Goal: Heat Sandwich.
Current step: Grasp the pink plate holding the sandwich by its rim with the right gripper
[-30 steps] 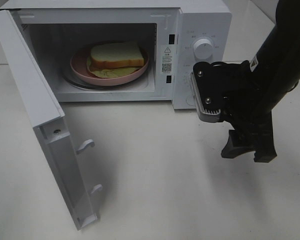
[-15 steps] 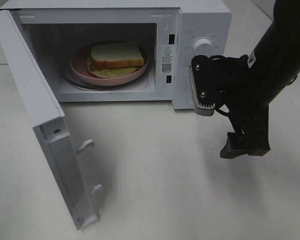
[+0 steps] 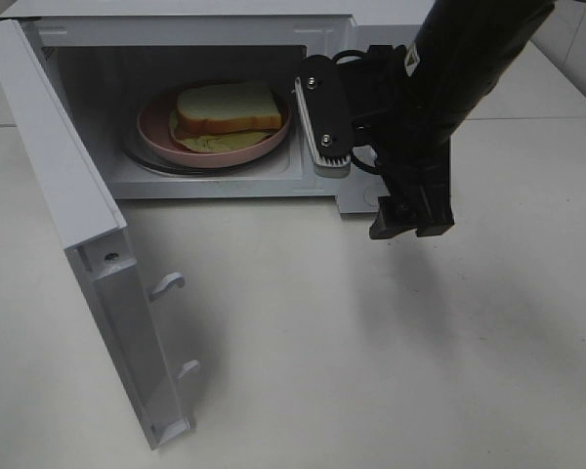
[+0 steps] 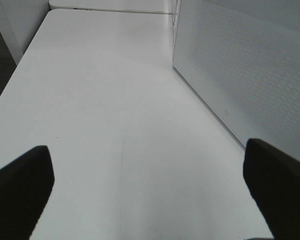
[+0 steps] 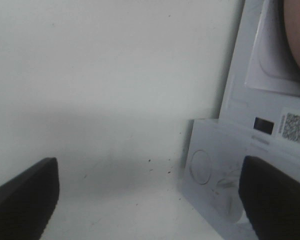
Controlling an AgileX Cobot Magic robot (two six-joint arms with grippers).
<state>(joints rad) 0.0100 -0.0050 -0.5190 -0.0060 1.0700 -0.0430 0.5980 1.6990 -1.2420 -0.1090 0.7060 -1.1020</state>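
The right end effector (image 3: 411, 219) points down at the pale worktop (image 3: 322, 342), its two dark fingers spread wide with nothing between them; the right wrist view shows bare surface and a corner of the microwave in the gap. It hangs close in front of the right side of the boxy white microwave oven (image 3: 176, 29), near the mouth of the cavity, a pose that fits an arm reaching towards it. Inside the cavity, the small white-bread sandwich (image 3: 227, 109) with tan crust and pale yellow-green filling lies on a round pink plate (image 3: 151, 132), centred where the heat would reach it. The oven's white hinged door (image 3: 68, 186) stands swung fully out to the left, so heating cannot begin yet. The left end effector (image 4: 147, 170), out of sight in the high view, is likewise spread and empty, well above the worktop just beside the door's perforated outer face, probably placed to push it shut.
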